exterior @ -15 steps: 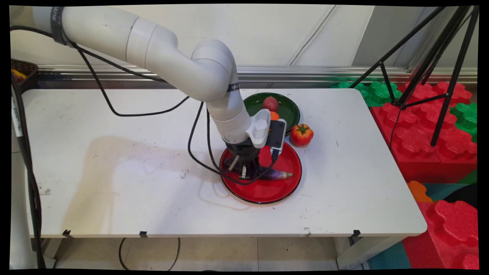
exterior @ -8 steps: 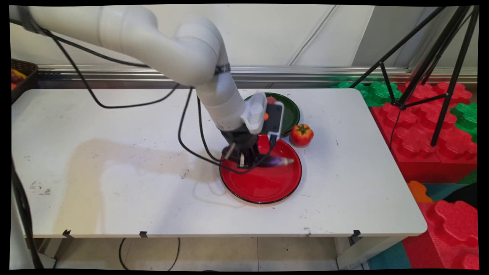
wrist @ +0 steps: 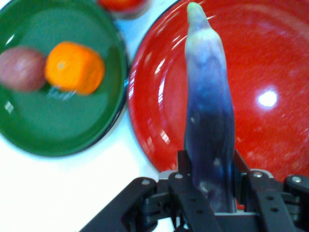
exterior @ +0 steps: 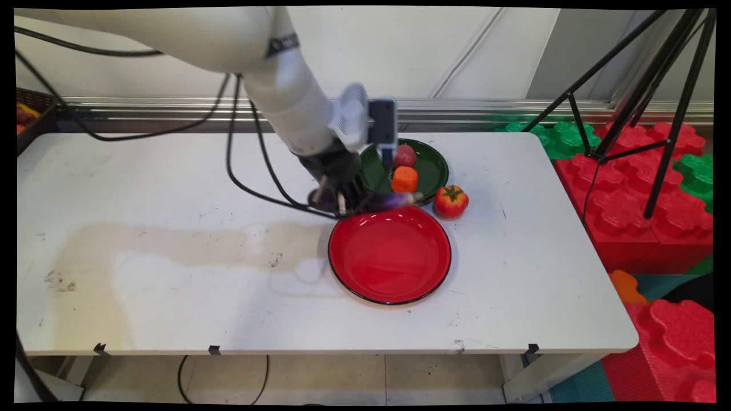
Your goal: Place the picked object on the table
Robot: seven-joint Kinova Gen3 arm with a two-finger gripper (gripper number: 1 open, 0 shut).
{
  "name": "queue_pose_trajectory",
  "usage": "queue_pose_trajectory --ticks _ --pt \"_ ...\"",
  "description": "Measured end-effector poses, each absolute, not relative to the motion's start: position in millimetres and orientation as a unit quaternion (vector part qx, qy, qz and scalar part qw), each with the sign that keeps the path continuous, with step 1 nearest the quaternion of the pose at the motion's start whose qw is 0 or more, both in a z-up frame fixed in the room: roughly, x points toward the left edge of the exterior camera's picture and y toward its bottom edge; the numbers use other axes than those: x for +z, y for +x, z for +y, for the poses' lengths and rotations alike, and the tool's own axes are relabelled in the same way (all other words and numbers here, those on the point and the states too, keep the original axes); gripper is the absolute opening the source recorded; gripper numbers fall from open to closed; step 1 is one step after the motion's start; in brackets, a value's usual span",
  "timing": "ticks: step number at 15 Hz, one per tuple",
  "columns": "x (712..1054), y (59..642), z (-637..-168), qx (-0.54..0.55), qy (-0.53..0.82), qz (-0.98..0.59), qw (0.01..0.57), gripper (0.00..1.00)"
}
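We log the white table [exterior: 171,274] first: it carries the red plate [exterior: 389,254] near centre, now bare. Behind it sits the green plate [exterior: 429,162], holding a reddish round fruit [exterior: 405,155] and an orange piece [exterior: 404,179]; a tomato [exterior: 451,201] stands just beside both plates.

Change since a second ago: the eggplant [wrist: 208,121] lay on the red plate with the gripper [exterior: 338,201] down around it; it now hangs clear of the plate, carried up and back toward the plate's far rim. The lift has succeeded.

In the hand view the jaws are clamped on the eggplant's thick dark end, its pale tip pointing out over the red plate.

Hard to make out: in the main view the eggplant's held end is lost behind the gripper, and the tomato is cut off in the hand view.
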State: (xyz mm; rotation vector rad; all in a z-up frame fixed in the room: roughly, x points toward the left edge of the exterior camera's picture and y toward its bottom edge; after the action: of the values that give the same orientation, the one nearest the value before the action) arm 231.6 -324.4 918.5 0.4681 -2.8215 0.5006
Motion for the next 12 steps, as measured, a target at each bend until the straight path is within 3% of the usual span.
queue_pose_trajectory --ticks 6,12 --pt "942.6 274.7 -332.4 0.203 0.244 -0.942 0.108 0.00" --pt "934.4 315.8 -361.5 0.218 0.315 -0.920 0.083 0.00"
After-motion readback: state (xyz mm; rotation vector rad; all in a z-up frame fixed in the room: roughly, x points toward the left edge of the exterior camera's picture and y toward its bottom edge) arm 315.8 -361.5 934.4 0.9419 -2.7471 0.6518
